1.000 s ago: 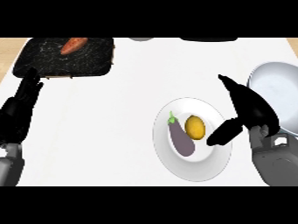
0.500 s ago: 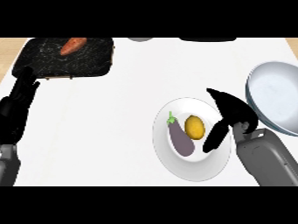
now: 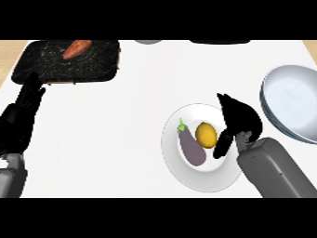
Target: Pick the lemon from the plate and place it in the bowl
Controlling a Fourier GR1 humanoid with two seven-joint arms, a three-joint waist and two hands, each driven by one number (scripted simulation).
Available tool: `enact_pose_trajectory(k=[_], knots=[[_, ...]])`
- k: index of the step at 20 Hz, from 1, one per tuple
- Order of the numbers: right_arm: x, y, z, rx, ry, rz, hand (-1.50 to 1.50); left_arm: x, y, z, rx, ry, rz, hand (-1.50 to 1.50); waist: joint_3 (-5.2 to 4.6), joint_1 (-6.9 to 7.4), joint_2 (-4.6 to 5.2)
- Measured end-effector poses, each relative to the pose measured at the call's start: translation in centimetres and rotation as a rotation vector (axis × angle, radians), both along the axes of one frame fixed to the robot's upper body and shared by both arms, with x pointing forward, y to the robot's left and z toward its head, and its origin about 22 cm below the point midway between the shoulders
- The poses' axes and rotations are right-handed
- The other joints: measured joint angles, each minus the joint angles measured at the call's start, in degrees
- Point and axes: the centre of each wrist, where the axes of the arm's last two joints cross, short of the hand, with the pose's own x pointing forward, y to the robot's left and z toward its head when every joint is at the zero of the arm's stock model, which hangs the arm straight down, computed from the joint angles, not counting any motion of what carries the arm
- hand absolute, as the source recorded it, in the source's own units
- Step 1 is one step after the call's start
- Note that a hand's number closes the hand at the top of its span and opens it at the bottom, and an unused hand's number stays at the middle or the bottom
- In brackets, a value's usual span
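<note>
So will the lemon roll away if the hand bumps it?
Probably a bit. The lemon looks rounded and smooth, so a nudge from the right hand could roll it. The eggplant lies right beside it and may stop it on that side. The plate might also keep it in.

One lemon (image 3: 206, 134), one eggplant (image 3: 191, 146), one plate (image 3: 209, 179), one bowl (image 3: 301, 104), one carrot (image 3: 76, 49), two hands.

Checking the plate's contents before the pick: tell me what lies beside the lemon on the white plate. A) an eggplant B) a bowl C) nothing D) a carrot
A: a purple eggplant lies just left of the lemon on the plate; the carrot sits on the dark tray.
</note>
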Motion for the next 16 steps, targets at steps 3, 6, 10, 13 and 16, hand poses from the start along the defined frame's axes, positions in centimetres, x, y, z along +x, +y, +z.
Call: enact_pose_trajectory(k=[3,6,10,13,16], knots=[[-0.3,0.4,-0.8,0.017,0.023,-0.004,-1.50,-0.2,0.5,0.1,-0.004,0.001,0.005,0.00,0.01,-0.03,0.00],[-0.5,0.7,-2.3,0.016,0.048,-0.015,-1.50,-0.1,0.4,-0.3,-0.001,0.002,0.003,0.00,0.01,-0.05,0.00],[-0.6,1.7,-3.9,0.007,0.077,-0.023,-1.50,-0.1,0.7,-0.2,0.001,0.001,0.006,0.00,0.02,-0.05,0.01],[-0.8,1.7,-4.1,0.005,0.077,-0.033,-1.50,-0.8,0.9,-0.1,-0.003,0.003,0.001,0.00,0.02,-0.05,0.00],[-0.3,1.6,-5.3,0.005,0.071,-0.042,-1.50,-0.7,1.0,-0.4,-0.003,0.000,0.002,0.00,0.01,-0.04,0.01]])
